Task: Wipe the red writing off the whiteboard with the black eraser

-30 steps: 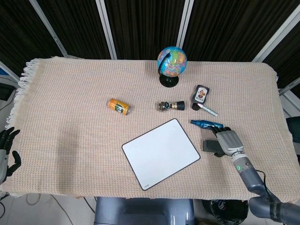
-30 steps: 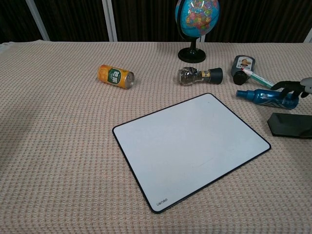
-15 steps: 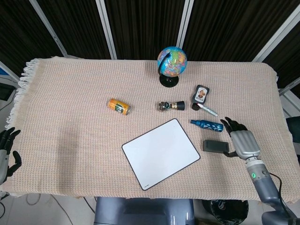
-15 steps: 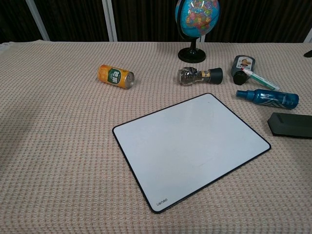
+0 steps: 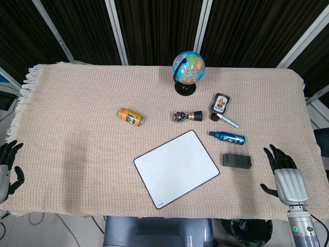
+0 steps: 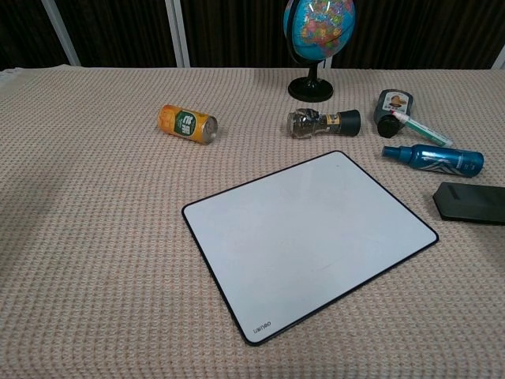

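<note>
Beige woven cloth covers the bench (image 5: 77,103). Whiteboard (image 5: 176,168) lies flat at centre front, its surface white with no red showing. Right hand (image 5: 285,177) is raised at the bench's right edge, fingers (image 5: 272,153) spread wide, holding nothing. Left hand (image 5: 7,167) at the left edge, fingers apart, empty. Eraser (image 5: 236,160) lies between whiteboard and right hand, apart from the fingers.

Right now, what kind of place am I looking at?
Probably a robot test room, not a home: a cloth-covered table with unrelated items such as a globe, can and whiteboard, dark curtains behind, and a robot hand at the edge.
</note>
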Robot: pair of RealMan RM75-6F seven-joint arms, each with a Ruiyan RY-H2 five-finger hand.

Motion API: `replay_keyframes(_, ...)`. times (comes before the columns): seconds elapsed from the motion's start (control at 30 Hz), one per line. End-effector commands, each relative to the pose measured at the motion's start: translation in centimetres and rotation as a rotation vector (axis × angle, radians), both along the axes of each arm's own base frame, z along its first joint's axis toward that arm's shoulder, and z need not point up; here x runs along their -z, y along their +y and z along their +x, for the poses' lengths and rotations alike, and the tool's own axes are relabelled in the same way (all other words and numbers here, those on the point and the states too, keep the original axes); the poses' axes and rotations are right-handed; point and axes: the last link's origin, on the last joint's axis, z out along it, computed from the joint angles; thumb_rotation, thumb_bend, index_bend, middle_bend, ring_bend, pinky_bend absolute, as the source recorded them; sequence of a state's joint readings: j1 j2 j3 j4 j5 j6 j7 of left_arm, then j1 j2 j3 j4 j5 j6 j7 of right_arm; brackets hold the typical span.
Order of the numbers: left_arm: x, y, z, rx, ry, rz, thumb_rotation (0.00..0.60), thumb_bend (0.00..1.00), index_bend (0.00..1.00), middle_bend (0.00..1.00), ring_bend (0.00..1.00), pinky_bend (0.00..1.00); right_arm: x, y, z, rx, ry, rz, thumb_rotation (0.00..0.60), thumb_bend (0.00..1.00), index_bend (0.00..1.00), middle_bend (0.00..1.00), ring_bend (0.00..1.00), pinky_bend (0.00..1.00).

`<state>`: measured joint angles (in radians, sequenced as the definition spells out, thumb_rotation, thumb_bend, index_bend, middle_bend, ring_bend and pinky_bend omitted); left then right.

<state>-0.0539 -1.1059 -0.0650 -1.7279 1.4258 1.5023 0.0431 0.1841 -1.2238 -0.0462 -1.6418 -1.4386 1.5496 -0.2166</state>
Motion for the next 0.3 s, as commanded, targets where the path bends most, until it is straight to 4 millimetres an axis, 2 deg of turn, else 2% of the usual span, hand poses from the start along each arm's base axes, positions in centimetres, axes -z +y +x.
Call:
replay_keyframes(0.03,-0.03,-0.02,-0.01,0.001,0.000,0.002,0.600,0.74,0.12,0.04,0.00,0.00,0.10,0.36,-0.49,-0.006,0.008,-0.024,0.600,0.01,0.00,0.00,0.09,0.18)
replay_keyframes(0.3,-0.01,-0.03,-0.04,0.002,0.005,0.000,0.600,0.74,0.12,0.04,0.00,0.00,-0.86,-0.03,-1.43,0.011,0.004,-0.063,0.600,0.01,0.00,0.00,0.09,0.18)
